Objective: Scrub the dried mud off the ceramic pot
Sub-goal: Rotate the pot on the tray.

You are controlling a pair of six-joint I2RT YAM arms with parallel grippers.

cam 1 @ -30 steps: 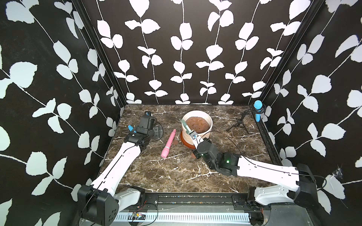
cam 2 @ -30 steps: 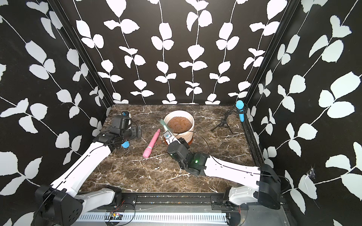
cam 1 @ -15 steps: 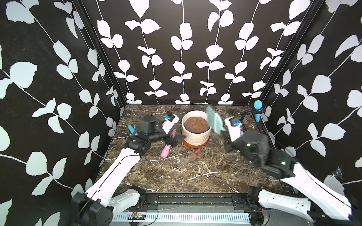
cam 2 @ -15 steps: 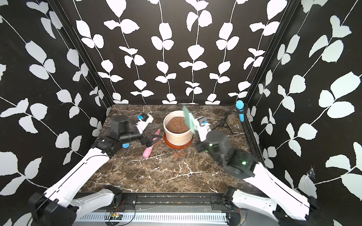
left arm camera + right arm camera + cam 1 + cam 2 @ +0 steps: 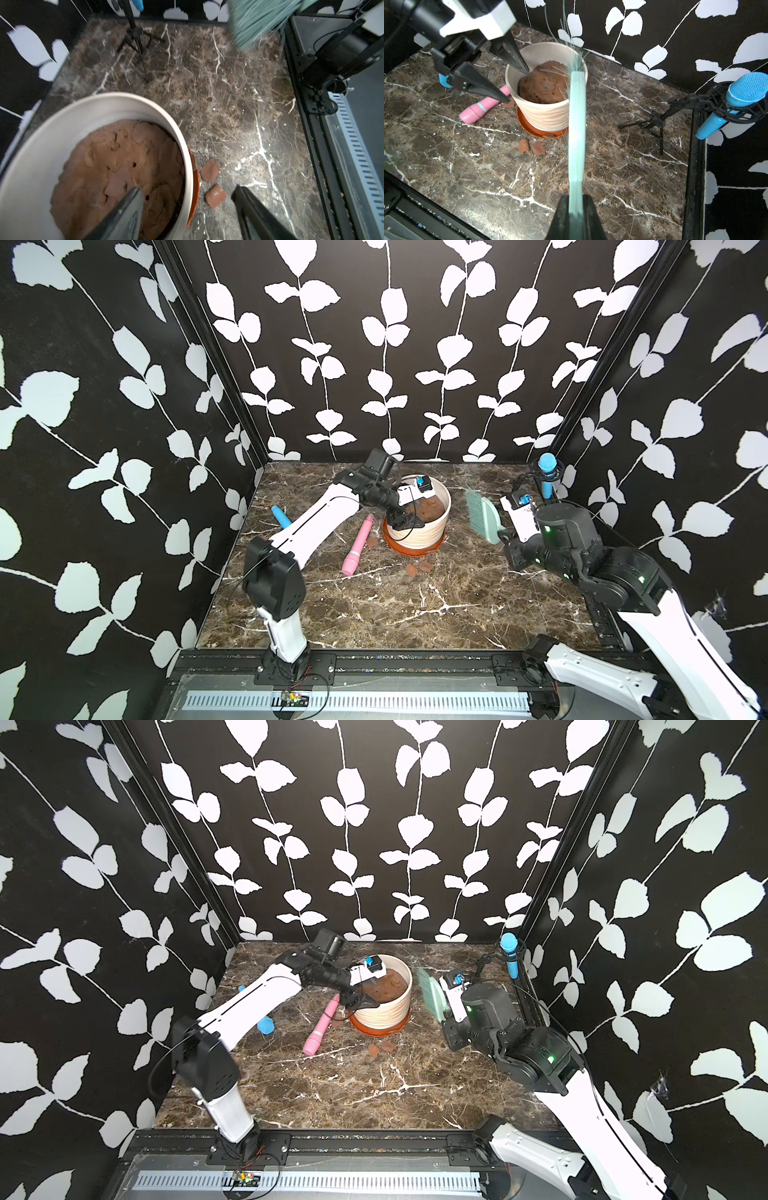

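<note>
The left gripper (image 5: 518,86) straddled the rim of the ceramic pot (image 5: 546,116), jaws apart, likely to steady it; the right gripper (image 5: 576,207) clamped the brush (image 5: 577,124)

Readable text, labels, brands, numbers, signs: none was legible in any view. The small circuit board (image 5: 291,697) by the slotted strip (image 5: 415,702), seen in both top views, possibly carried print, but it was too small to read.
</note>
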